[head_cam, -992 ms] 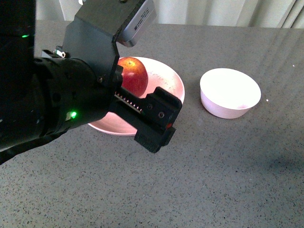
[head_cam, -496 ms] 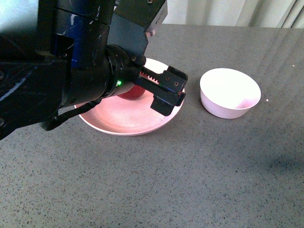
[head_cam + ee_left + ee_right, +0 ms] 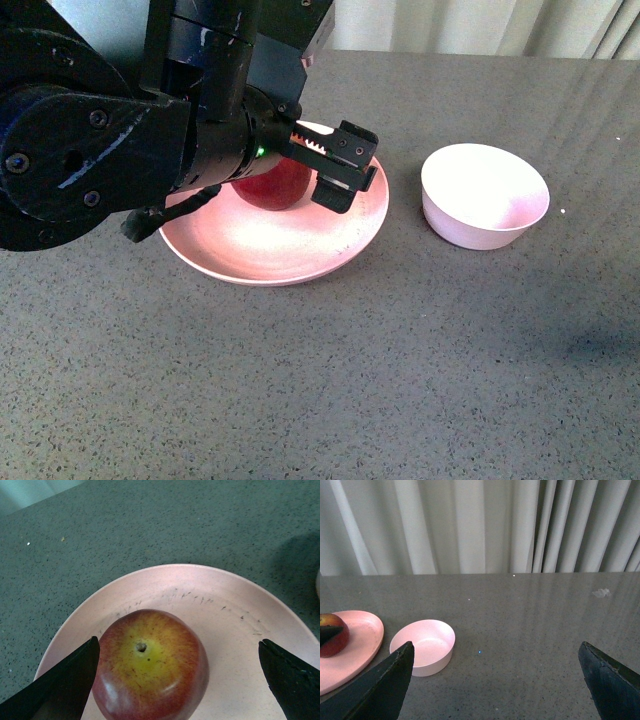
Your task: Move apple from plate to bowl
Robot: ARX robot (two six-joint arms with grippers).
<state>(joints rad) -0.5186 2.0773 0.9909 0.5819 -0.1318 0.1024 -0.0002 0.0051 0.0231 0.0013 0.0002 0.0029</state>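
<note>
On plate [image 3: 235,615], apple [image 3: 150,667], stem dip shown by left wrist, hidden frontally

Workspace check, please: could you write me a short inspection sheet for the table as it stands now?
Surface: grey speckled table, dry, no spills seen.
Job's things: apple sits stem up on the plate; the bowl stands apart from the plate, empty.
Clutter: nothing seen.
Grippers: left gripper is open and straddles the apple; contact cannot be told. Right gripper is open, above bare table, holding nothing.
Cables: one dark cable hangs under the left arm near the plate's rim.
Surroundings: pale curtains behind the table.
</note>
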